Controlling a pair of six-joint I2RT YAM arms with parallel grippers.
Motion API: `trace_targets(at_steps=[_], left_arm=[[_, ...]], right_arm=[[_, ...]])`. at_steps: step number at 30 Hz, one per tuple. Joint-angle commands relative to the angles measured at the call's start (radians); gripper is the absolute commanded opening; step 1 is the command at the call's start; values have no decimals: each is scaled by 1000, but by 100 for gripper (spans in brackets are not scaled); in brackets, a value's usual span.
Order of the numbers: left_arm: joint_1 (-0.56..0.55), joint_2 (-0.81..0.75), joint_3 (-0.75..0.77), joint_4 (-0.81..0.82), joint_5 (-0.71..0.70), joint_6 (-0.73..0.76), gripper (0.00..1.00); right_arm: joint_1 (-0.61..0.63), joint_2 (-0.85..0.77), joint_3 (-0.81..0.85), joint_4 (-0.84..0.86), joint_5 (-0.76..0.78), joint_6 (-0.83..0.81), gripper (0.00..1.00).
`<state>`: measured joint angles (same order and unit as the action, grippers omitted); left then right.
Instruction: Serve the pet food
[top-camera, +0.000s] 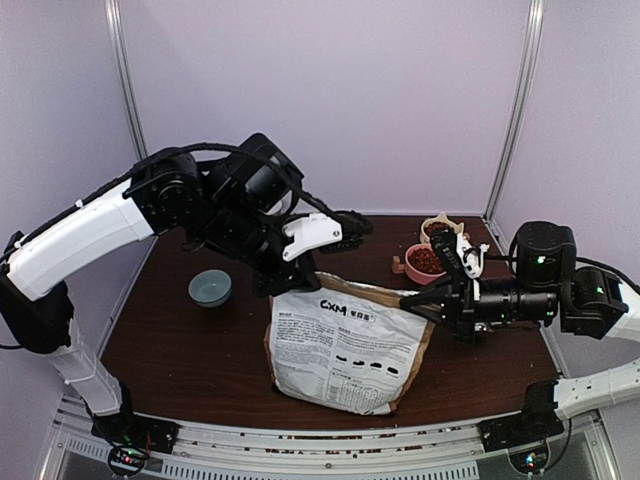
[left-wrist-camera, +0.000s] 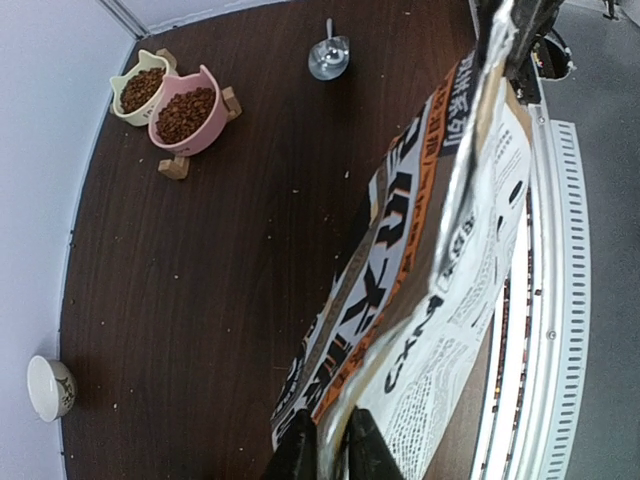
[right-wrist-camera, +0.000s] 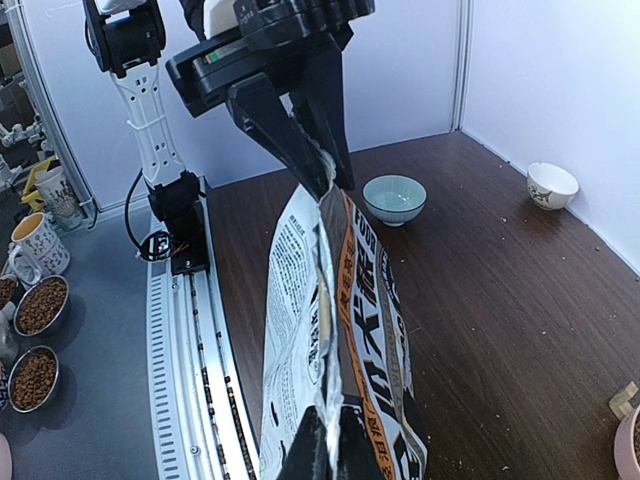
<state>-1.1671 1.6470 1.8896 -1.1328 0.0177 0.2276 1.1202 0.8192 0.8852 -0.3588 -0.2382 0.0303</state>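
Note:
The brown kraft "CXM" bag stands upright at the table's front middle. My left gripper is slightly open around its top left corner, and the fingers are on either side of the bag's edge in the left wrist view. My right gripper is shut on the top right corner, and it also shows in the right wrist view. The bag's mouth is stretched between them, nearly closed. Reddish-brown pet food fills a pink cat-shaped bowl and a cream bowl at the back right.
An empty teal bowl sits left of the bag. A white cup stands at the back left by the wall. A small clear scoop-like item lies near the bowls. Loose kibble crumbs dot the table. Bowls of kibble sit off the table.

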Motion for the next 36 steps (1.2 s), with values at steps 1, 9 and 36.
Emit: trace_targets(at_steps=[1, 9, 36], left_arm=[[40, -50, -19, -25, -96, 3, 13], [58, -76, -54, -25, -120, 7, 3], [96, -149, -107, -24, -189, 11, 0]], right_arm=[[-3, -33, 22, -1, 2, 3, 0], [-3, -36, 29, -8, 8, 4, 0], [-3, -34, 32, -13, 19, 2, 0]])
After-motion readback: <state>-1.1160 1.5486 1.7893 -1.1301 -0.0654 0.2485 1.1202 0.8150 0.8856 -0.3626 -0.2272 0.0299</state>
